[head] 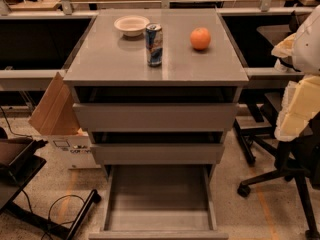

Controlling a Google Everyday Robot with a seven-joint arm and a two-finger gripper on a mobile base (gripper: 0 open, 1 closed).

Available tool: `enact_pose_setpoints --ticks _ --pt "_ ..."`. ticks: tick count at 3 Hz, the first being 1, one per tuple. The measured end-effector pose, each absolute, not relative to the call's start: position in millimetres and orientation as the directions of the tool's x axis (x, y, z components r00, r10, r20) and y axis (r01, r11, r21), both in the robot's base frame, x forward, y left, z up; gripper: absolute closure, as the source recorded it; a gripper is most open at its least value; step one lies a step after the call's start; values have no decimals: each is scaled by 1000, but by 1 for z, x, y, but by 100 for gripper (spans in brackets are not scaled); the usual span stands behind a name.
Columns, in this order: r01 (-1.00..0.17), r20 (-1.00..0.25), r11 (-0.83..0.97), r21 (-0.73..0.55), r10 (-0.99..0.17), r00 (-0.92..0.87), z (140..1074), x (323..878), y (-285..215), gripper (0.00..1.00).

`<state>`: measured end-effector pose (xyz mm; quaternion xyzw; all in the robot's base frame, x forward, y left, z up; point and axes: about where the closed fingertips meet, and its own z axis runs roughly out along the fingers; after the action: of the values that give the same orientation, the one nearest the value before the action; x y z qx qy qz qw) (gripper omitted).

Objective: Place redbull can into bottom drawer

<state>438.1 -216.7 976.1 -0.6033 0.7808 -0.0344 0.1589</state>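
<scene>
Parks the tool [286, 53] at the right edge, beside the bench [100, 69]; fully open. Shows the bottom drawer [159, 199] pulled out. Leaves the redbull can [154, 45] upright on top, ungrasped. Looks like the approach step: calls for reaching left to the can. Holds the arm [306, 44] folded, high.

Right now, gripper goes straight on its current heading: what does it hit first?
The gripper hangs at the right edge, beside the cabinet, pointing down-left. Likely first contact: the black chair below it, not the redbull can. Depth is unclear.
</scene>
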Motion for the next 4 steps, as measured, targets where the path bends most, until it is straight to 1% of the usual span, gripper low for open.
enact_pose_setpoints --ticks 1,2,3,4 --pt "-931 -207 270 -245 -953 -222 976 438 -217 0" --pt "-925 -250 283 -253 -943 -220 980 448 -216 0" --pt "-915 -363 287 -285 -916 -174 986 487 -210 0" --pt "-881 -601 326 -342 -797 -61 1002 570 -185 0"
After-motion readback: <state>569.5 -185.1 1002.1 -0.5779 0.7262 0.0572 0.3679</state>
